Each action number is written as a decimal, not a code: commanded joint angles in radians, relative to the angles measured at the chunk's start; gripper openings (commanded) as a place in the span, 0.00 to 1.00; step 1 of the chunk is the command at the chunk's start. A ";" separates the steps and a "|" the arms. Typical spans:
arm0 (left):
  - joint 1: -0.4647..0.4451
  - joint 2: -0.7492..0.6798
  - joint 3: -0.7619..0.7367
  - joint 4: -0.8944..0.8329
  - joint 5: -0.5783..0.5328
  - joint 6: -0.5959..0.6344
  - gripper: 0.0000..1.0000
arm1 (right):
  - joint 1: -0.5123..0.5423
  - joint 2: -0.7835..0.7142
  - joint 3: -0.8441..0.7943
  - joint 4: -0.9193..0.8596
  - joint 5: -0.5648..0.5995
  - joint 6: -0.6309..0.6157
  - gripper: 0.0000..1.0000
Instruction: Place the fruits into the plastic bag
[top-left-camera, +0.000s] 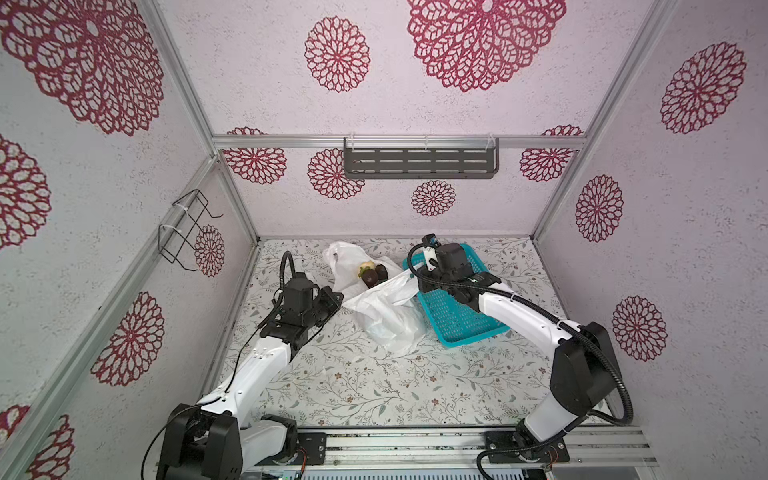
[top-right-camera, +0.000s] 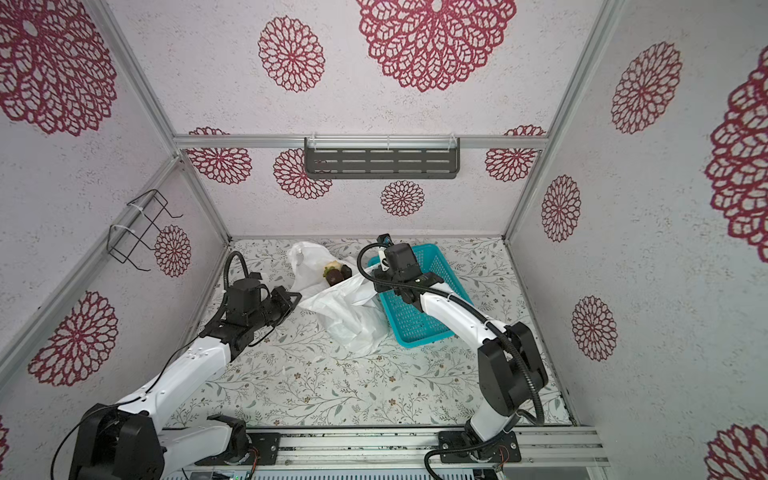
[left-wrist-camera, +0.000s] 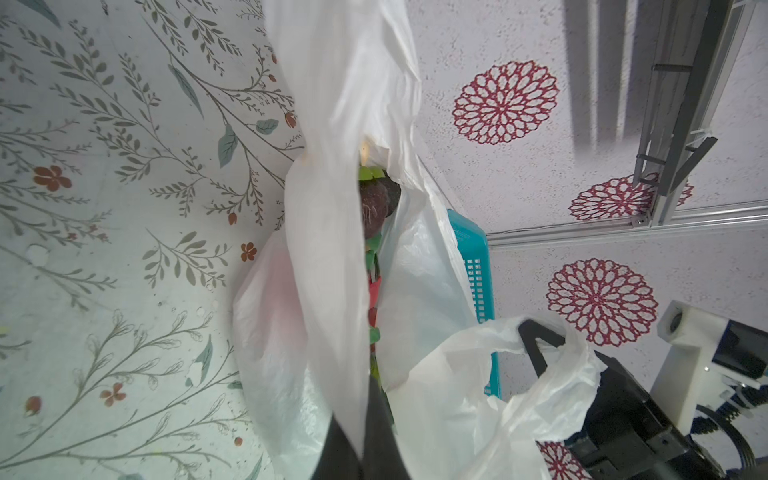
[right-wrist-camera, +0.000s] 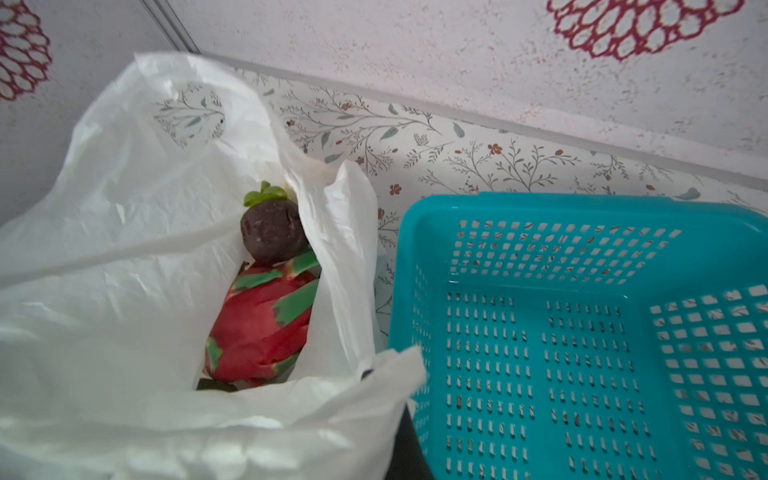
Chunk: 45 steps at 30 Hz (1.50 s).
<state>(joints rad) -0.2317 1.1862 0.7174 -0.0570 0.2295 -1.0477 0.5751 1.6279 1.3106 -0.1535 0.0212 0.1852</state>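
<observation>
The plastic bag (top-left-camera: 388, 318) (top-right-camera: 353, 322) lies crumpled at the middle rear of the table, its mouth held open between my two grippers. Fruits lie inside it: a dark purple ball (right-wrist-camera: 272, 239) with green leaves, a red-and-green piece (right-wrist-camera: 262, 328), and in a top view a beige bumpy lump (top-left-camera: 367, 266). My left gripper (left-wrist-camera: 361, 444) (top-left-camera: 337, 296) is shut on a strip of the bag's rim (left-wrist-camera: 332, 291). My right gripper (right-wrist-camera: 392, 449) (top-left-camera: 410, 276) is shut on the opposite rim, its dark finger mostly covered by the plastic (right-wrist-camera: 249, 415).
A teal perforated basket (top-left-camera: 457, 322) (right-wrist-camera: 582, 332) with nothing in it stands right next to the bag, under my right arm. A grey slotted shelf (top-left-camera: 419, 163) hangs on the back wall, a black wire rack (top-left-camera: 187, 228) on the left wall.
</observation>
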 joint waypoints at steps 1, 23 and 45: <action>-0.004 -0.018 0.026 -0.014 -0.028 0.025 0.00 | -0.045 -0.108 -0.001 0.086 0.038 0.046 0.00; 0.264 0.479 0.625 -0.241 0.151 0.312 0.82 | -0.072 -0.227 -0.080 0.055 -0.190 0.007 0.00; 0.222 0.711 0.771 -0.304 0.192 0.512 0.85 | -0.075 -0.217 -0.079 0.029 -0.179 -0.019 0.00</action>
<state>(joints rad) -0.0013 1.8553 1.4658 -0.3923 0.3965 -0.5674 0.5037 1.4487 1.2243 -0.1322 -0.1589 0.1802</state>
